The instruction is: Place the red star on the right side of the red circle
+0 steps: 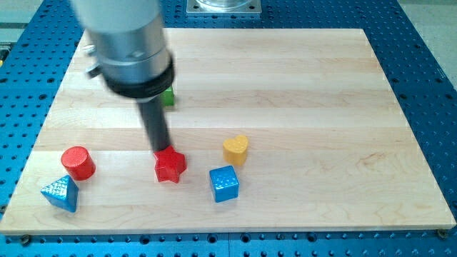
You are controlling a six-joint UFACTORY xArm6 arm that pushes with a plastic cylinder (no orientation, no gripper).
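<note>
The red star (171, 165) lies on the wooden board at the lower middle-left. The red circle (78, 163), a short cylinder, stands to the star's left, well apart from it. My tip (161, 150) is at the star's upper left edge, touching or almost touching it. The rod rises from there to the arm's grey and black body at the view's top left.
A blue triangle (61, 193) lies just below the red circle. A blue cube (224, 183) and a yellow heart (235, 150) sit right of the star. A green block (168, 98) is partly hidden behind the arm. The wooden board (300, 93) lies on a blue perforated table.
</note>
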